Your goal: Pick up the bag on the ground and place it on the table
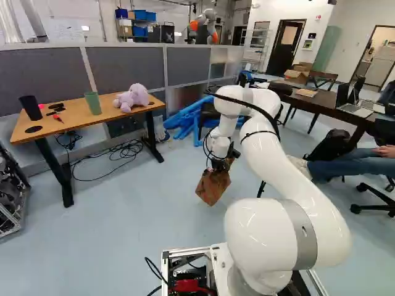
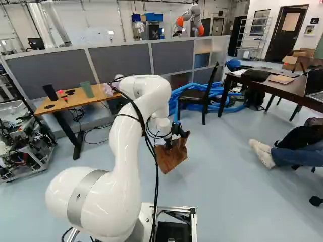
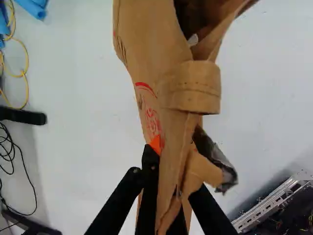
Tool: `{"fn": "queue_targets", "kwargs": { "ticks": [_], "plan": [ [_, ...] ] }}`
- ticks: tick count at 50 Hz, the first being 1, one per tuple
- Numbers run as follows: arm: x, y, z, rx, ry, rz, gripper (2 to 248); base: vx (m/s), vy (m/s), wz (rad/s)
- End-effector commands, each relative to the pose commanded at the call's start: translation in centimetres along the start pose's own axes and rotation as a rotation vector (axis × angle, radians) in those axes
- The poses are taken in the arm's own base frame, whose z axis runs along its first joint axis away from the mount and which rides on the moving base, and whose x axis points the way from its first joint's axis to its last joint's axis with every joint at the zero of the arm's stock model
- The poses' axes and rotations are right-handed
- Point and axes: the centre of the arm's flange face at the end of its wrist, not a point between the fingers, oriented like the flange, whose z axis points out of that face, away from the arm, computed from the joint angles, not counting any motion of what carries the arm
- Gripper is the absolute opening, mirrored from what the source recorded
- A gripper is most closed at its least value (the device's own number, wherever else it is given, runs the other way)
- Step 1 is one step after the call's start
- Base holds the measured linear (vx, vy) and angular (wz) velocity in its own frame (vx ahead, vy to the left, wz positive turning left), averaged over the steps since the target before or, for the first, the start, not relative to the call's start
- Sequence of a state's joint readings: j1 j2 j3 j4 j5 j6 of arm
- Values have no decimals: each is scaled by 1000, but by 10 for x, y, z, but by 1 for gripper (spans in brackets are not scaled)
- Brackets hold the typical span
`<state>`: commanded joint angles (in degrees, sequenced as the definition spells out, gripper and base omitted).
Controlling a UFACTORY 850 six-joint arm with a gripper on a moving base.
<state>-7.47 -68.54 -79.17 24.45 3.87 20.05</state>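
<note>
The brown paper bag hangs off the floor under my gripper in the left base view. From the right base view, the crumpled bag is tilted below the black gripper. In the wrist view my gripper is shut on the bag, pinching its creased paper; one orange pad shows and the bag hides the other. A wooden-topped table stands at the left of the left base view, bearing a purple plush toy, a green cup and a dark cup.
Cables lie beneath the wooden table. Blue tubes and a black chair are beyond the arm. A dark table holds a laptop at the right. A person's legs extend there. Another robot stands behind the partition.
</note>
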Motion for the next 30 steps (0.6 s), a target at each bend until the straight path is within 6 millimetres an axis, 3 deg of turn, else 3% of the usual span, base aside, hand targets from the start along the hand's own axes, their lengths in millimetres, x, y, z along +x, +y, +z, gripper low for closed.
{"fn": "queue_targets", "kwargs": {
  "ticks": [30],
  "plan": [
    [5,-3,-45,15,21,-298,21,0,0,0]
  ]
}}
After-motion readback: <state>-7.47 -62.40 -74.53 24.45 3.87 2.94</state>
